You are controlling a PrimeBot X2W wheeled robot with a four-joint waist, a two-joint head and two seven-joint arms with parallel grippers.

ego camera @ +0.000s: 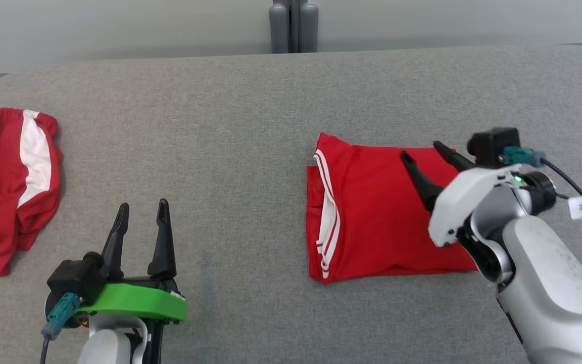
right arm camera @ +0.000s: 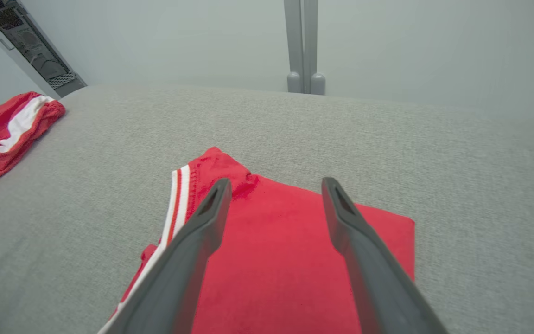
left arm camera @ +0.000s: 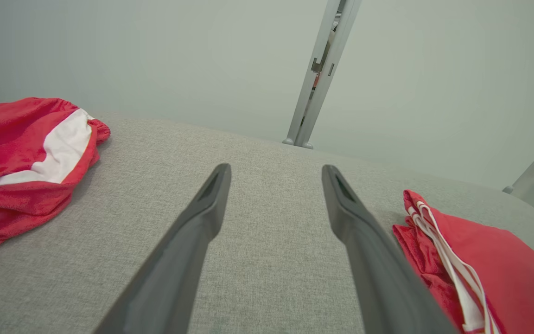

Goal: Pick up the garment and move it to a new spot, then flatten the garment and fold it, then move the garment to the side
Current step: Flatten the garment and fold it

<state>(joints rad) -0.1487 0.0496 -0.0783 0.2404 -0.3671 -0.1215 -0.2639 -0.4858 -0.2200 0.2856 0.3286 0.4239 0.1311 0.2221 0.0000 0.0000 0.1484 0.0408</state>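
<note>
Folded garment (ego camera: pixel 377 212) lies flat on right half of grey table (ego camera: pixel 250 126), striped edge facing left. Right gripper (ego camera: pixel 421 149) sits over its far right part, jaws wide apart, holding nothing. Left gripper (ego camera: pixel 143 204) near left, spread wide, empty, over bare table. Crumpled garment (ego camera: pixel 3 182) at left edge. Right fingers are well clear above fabric; risk: a drag or top-layer pinch would likely open the fold.

The red garment (ego camera: pixel 372 217), edged with thin white stripes along its left side, lies folded into a flat, neat rectangle on the right part of the grey cloth surface (ego camera: pixel 250 126), its layers stacked
</note>
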